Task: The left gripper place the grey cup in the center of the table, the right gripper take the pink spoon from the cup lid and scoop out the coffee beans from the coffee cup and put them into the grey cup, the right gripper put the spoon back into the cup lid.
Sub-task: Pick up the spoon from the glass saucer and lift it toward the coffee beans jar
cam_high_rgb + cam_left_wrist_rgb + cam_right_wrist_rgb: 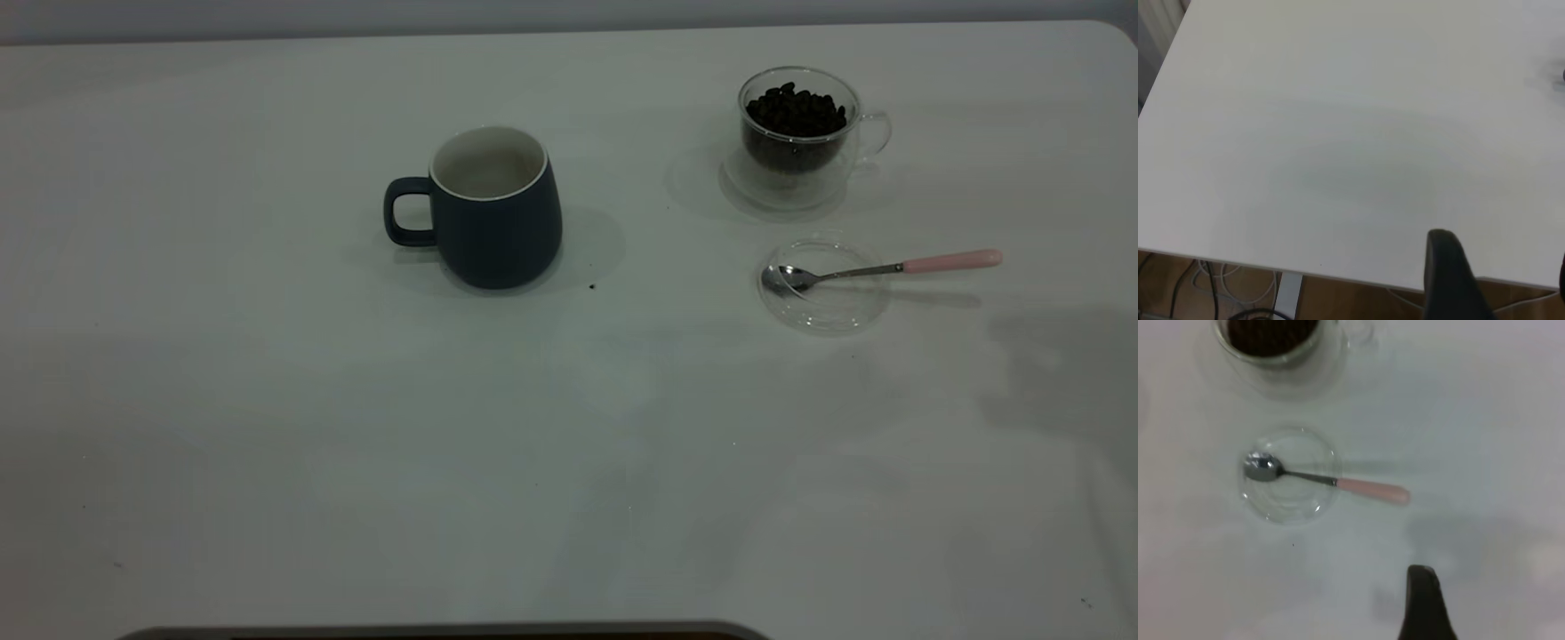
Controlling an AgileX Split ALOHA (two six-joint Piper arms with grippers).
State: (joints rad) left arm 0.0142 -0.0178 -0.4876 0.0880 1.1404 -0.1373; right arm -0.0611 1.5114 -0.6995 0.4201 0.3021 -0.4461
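A: Where's the grey cup (pixel 494 210)?

B: Upright near mid counter (pixel 267 400), empty, nobody touching it. Reckon step 1's done.

A: So the spoon's up?

B: Yep. Pink spoon (pixel 880 268) has its bowl in the cup lid (pixel 825 286), handle sticking out over the rim. Coffee cup (pixel 797 135) is just behind, full of beans. My right hand (pixel 1426 603) hangs above it, holding nothing; it's spread. Left hand (pixel 1451 277) is off by the counter edge, empty too; can't tell how far it's spread.

A: Next?

B: Drop to the handle, pinch, lift w/o dragging the lid.

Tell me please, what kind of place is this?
Probably a robot test bench rather than a kitchen: a bare white table holds only a grey cup, a glass coffee cup of beans and a pink spoon on a glass cup lid. Loose cables hang under the table.
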